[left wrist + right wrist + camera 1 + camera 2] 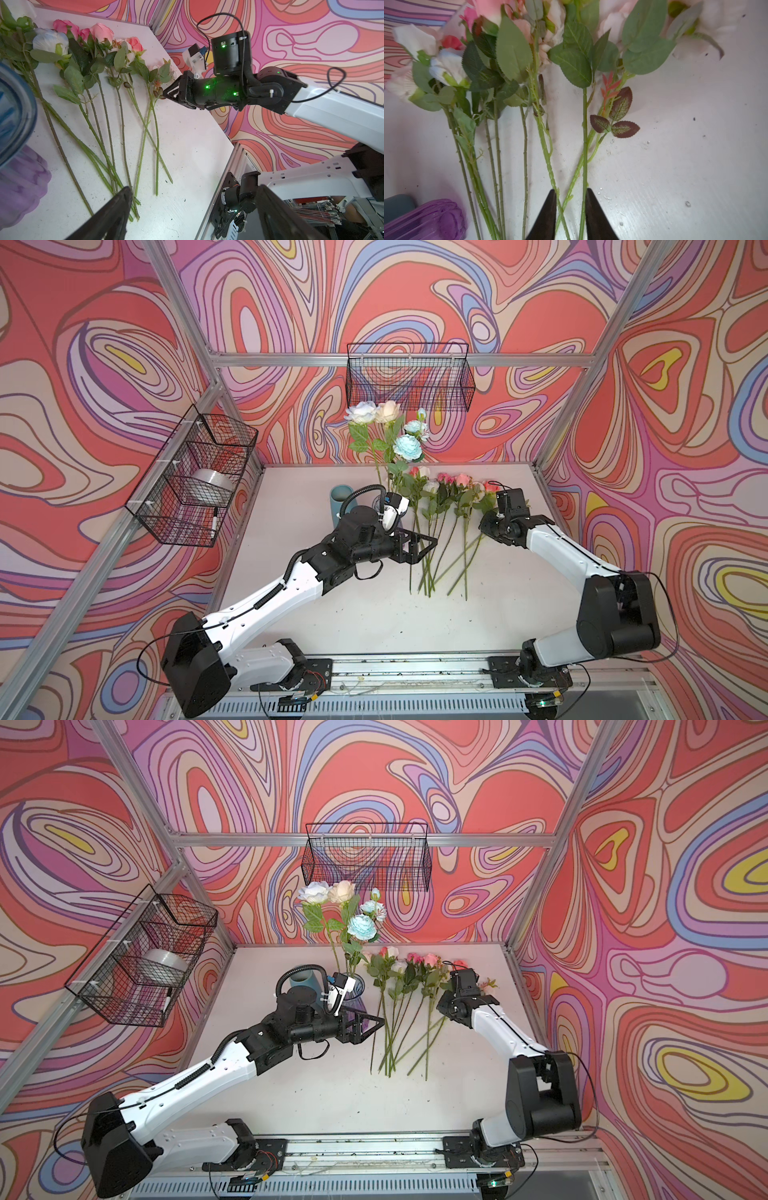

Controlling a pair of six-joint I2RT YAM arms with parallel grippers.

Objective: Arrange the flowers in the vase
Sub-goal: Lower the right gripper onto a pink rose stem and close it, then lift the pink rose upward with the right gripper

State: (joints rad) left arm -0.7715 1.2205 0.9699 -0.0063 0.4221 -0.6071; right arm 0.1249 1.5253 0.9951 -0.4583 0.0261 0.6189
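Left claw (428, 546) splayed wide beside the ribbed, translucent purple vase (425, 218), centre frame in both top views. Ruffled white, cream and blue blossoms (388, 411) stand in it. Loose flowers (462, 480) fan across the white table (374, 622) just to its right. Right claw (571, 193) is narrowed astride two crossing knobbly stems. Pinching them? Can't tell.

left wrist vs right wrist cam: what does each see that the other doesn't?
Left wrist only: the right gripper and its arm side-on, plus the left gripper with fingers wide apart, nothing between. Right wrist only: two crossing stems between the right gripper's narrowly parted fingertips; grip unclear. Both: the flowers lying on the table and the purple vase.
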